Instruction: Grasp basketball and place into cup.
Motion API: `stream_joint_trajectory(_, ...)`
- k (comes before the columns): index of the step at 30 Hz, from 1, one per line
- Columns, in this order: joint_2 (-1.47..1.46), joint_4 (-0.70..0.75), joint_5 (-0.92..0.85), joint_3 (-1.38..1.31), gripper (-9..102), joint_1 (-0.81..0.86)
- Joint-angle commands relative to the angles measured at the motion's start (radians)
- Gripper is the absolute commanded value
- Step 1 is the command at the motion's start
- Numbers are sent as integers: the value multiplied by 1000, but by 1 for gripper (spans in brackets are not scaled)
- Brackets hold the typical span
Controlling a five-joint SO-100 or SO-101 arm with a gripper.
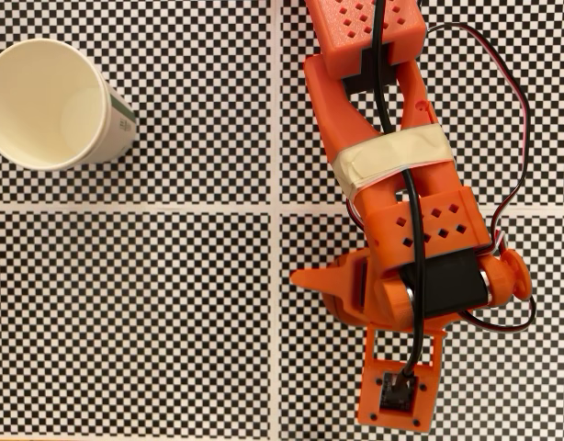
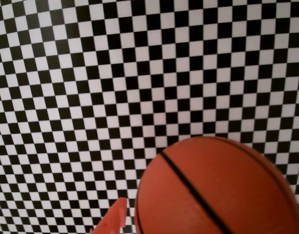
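Fixed view: orange plastic arm (image 1: 392, 175) w/ tape reaches from 12 o'clock toward 6; white paper cup (image 1: 52, 106) at 10 o'clock. Wrist view: orange-brown seamed basketball (image 2: 217, 190) at 5 o'clock beside orange fingertip (image 2: 113, 222); grip state can't tell.

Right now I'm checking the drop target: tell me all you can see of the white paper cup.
In the fixed view, the white paper cup stands at the upper left on the checkered surface, its wide round mouth open toward the camera, its cream inside empty. A small green printed band marks its right side. Nothing touches it.
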Motion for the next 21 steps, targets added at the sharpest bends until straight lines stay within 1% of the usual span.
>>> stream_joint_trajectory(1, 15, 9, 15, -143, 46, 3)
stream_joint_trajectory(10, 35, 9, 28, -133, 25, 12)
stream_joint_trajectory(15, 46, 9, 32, -135, 17, 18)
stream_joint_trajectory(21, 51, 9, 41, -133, 10, 28)
